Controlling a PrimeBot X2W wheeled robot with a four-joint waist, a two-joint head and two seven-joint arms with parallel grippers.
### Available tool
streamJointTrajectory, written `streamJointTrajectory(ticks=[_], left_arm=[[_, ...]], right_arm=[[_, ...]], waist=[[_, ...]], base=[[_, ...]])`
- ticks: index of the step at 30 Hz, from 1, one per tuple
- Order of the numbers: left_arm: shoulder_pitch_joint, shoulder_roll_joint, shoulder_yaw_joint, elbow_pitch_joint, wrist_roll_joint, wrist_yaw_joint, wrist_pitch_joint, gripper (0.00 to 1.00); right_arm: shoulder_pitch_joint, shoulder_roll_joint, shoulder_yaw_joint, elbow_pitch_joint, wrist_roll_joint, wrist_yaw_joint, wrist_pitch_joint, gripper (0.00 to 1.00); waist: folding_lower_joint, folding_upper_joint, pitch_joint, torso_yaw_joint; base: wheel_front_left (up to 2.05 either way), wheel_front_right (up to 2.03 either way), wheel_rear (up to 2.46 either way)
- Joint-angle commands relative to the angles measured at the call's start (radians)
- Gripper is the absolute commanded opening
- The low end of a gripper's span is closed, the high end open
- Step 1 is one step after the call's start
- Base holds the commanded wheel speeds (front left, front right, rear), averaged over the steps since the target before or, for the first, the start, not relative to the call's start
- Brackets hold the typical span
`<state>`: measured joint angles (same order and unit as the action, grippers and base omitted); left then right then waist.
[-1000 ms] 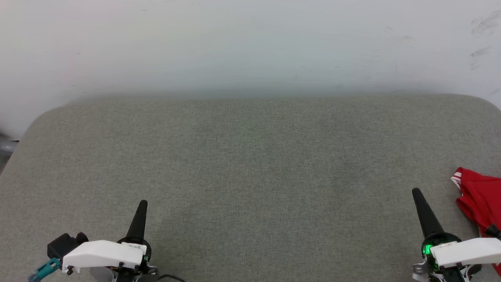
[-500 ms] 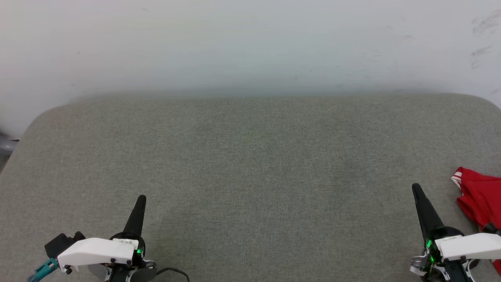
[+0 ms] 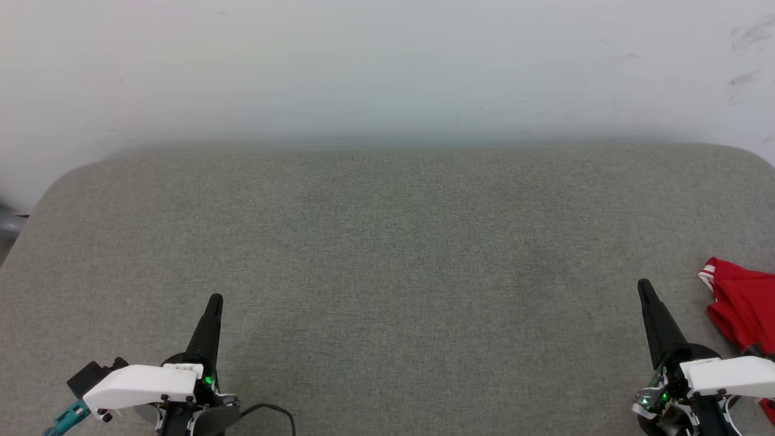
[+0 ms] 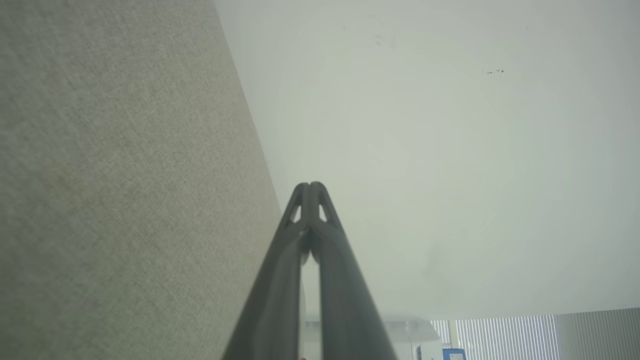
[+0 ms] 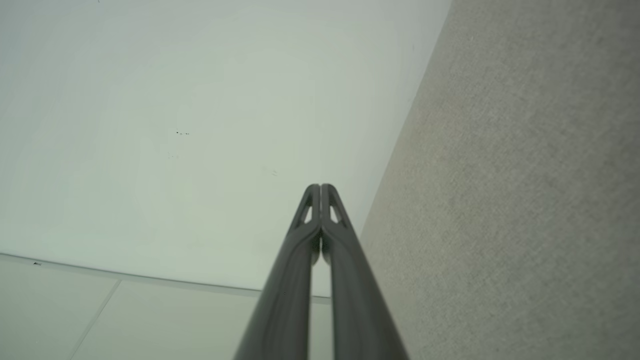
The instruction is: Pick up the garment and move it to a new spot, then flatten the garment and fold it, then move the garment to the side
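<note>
Grey fabric surface (image 3: 387, 254) against a scuffed pale wall (image 3: 387, 66).

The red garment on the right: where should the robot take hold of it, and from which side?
Probably the bunched edge by the striped trim of the red garment, which lies crumpled and partly out of frame. The right tool, shut, is nearest: open it, approach from the garment's left.

On my left gripper (image 3: 215, 301) I see long tapered black fingers (image 3: 207, 333), a white plastic wrist cover (image 3: 142, 384) with dark screws (image 3: 106, 417), a teal connector (image 3: 68, 418) and a black cable (image 3: 273, 408). The right gripper (image 3: 644, 286) matches, and its green lights (image 3: 651, 399) are perhaps LEDs.
</note>
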<state>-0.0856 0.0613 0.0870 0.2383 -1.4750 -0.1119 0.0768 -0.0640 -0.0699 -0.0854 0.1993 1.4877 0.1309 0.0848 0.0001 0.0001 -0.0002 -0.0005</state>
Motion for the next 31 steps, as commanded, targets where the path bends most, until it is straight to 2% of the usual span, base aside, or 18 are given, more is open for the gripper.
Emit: streamJointTrajectory(ticks=[1,18,31], left_arm=[[-0.015,0.000,0.007,0.001,-0.018,-0.006,0.008,0.00],[-0.029,-0.013,0.032,0.008,-0.142,-0.022,0.042,0.00],[-0.028,-0.013,0.030,0.008,-0.138,-0.021,0.041,0.00]], right_arm=[[-0.024,-0.002,-0.001,0.005,0.020,0.000,0.003,0.00],[-0.051,0.001,-0.004,0.049,0.150,0.000,0.011,0.00],[-0.051,0.006,-0.008,0.048,0.142,0.000,0.012,0.00]], waist=[[0.0000,-0.0001,0.000,0.000],[-0.0001,-0.0001,0.003,0.001],[-0.0001,-0.0001,0.003,0.001]], base=[[0.00,0.00,0.00],[0.00,0.00,0.00],[0.00,0.00,0.00]])
